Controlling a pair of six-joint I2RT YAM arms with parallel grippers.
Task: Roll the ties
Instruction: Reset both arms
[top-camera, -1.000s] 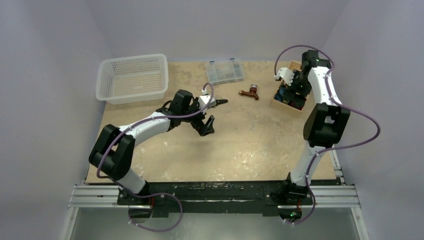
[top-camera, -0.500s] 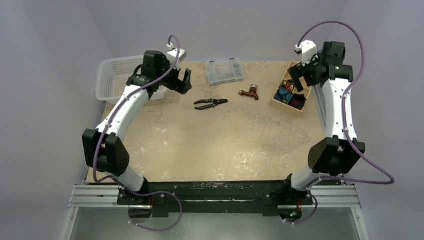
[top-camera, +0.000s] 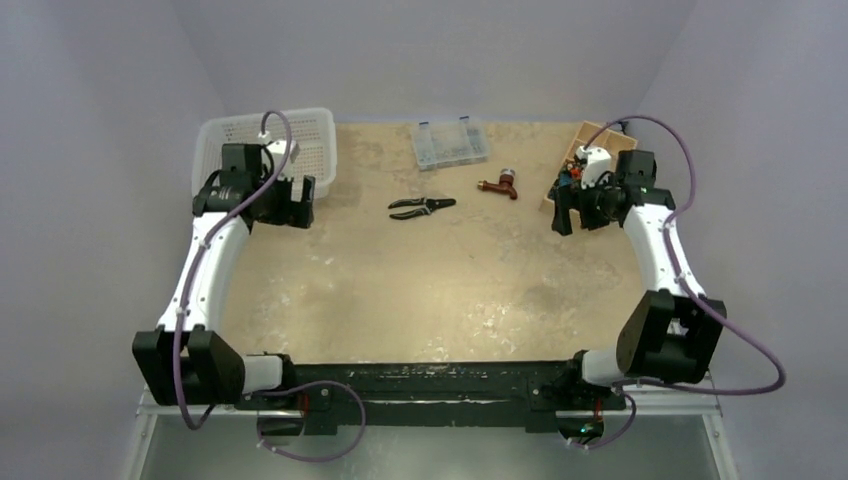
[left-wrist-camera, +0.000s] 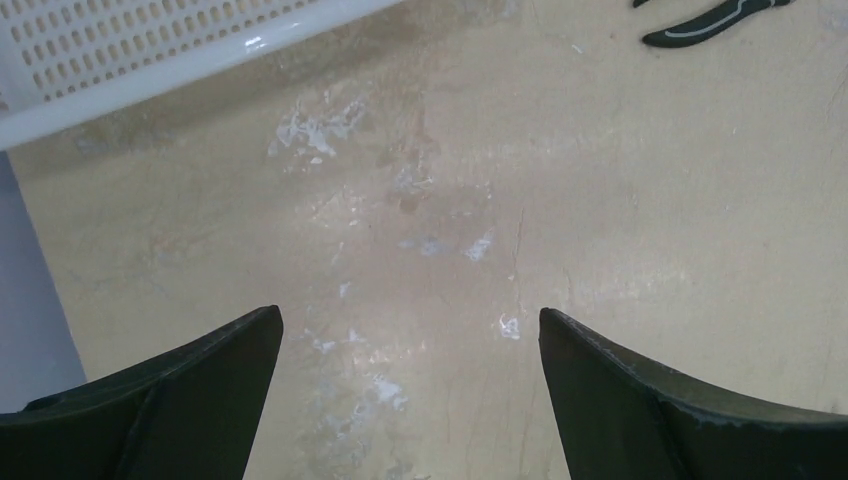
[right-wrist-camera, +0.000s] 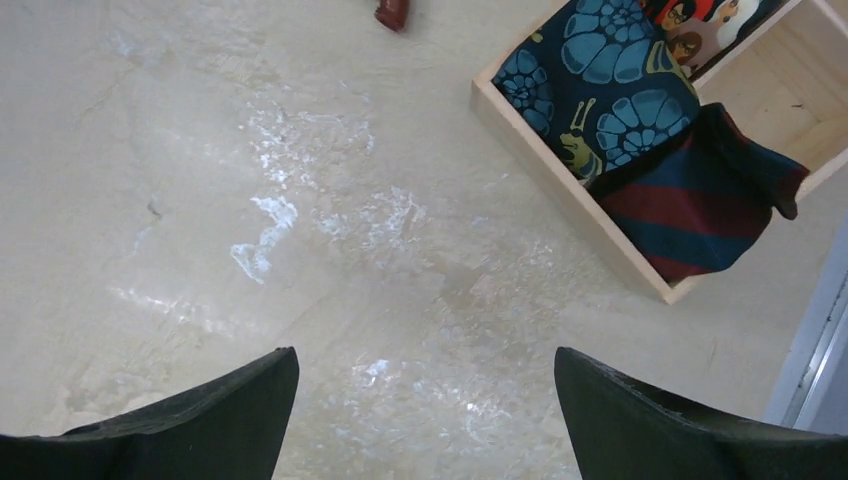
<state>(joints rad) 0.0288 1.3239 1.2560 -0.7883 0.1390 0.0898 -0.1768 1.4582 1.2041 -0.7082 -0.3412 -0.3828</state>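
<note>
Right gripper (right-wrist-camera: 425, 355), jaws wide and empty, hung just beside the box (right-wrist-camera: 570, 195). The ties (right-wrist-camera: 690, 200) lay bunched inside the box, ahead and to the right in the wrist view, with no clear long axis; the near box wall stood between. Left gripper (top-camera: 290, 212), equally wide, was by the basket (top-camera: 265, 116), well apart. Pliers (top-camera: 421, 206) lay mid-table, judged out of the way.

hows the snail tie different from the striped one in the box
The snail tie has blue snails on dark cloth; the striped tie is navy with red diagonal bands. The striped tie's edge seems to overlap the snail tie. Both lie bunched in the wooden box.
</note>
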